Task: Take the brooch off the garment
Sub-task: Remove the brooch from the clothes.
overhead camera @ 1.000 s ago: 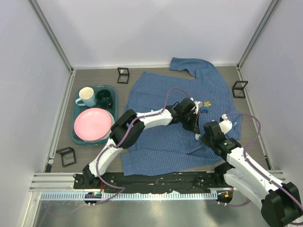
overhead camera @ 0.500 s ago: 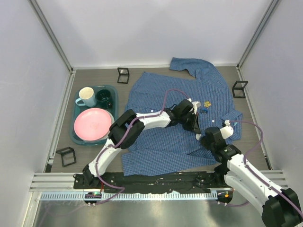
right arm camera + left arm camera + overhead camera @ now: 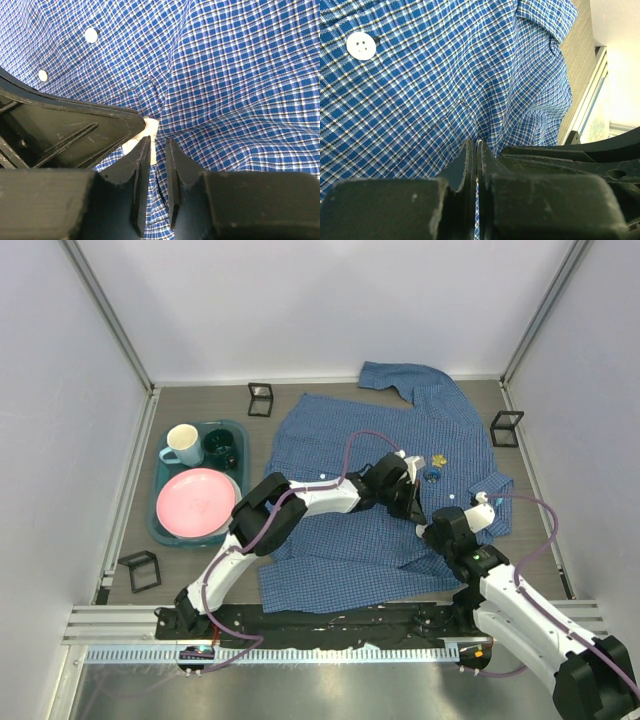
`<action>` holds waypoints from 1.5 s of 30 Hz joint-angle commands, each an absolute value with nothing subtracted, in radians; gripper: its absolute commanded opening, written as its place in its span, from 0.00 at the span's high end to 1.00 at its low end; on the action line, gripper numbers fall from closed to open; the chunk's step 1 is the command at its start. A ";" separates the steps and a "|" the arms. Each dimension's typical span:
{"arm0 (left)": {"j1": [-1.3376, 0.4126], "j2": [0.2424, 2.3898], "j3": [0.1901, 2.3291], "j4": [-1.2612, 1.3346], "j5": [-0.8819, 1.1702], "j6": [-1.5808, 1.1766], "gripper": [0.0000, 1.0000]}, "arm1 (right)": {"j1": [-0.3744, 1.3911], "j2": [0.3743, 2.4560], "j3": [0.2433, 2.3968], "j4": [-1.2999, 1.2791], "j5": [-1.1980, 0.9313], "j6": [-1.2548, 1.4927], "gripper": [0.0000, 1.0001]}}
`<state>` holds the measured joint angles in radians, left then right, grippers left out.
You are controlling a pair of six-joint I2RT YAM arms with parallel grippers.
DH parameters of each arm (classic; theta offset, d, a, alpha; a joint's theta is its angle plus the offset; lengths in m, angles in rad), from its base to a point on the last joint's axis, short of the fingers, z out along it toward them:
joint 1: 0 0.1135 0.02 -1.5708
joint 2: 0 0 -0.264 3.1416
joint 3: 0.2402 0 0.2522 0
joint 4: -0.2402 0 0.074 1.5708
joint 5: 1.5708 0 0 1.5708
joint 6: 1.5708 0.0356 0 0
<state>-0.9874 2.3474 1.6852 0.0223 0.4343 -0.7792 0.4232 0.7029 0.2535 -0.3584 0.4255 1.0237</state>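
White brooch pinched in clenched left gripper | right gripper slightly parted, grasping nothing

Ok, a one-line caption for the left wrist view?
Close-up: left tool shut on the white brooch on the blue checked shirt, a white button at upper left.

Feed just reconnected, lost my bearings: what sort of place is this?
Likely a lab test cell, not a home: plain white walls on aluminium posts enclose the table, with staged props, a shirt and a tray with a plate.
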 commanded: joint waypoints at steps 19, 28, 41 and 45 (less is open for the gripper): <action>-0.997 2.281 1.658 0.091 0.462 -0.772 1.00 | 0.410 0.773 0.271 -0.245 0.436 1.023 0.79; -0.997 2.286 1.663 0.087 0.462 -0.773 1.00 | 0.408 0.788 0.255 -0.241 0.400 1.032 0.79; -1.003 2.309 1.703 0.051 0.473 -0.778 1.00 | 0.407 0.862 0.261 -0.203 0.284 0.947 0.82; -1.017 2.316 1.732 0.025 0.465 -0.788 1.00 | 0.407 0.935 0.281 -0.178 0.246 0.913 0.82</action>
<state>-0.9855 2.3432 1.6691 0.0319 0.4377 -0.7792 0.3992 0.8650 0.2562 -0.2241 0.3740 0.9546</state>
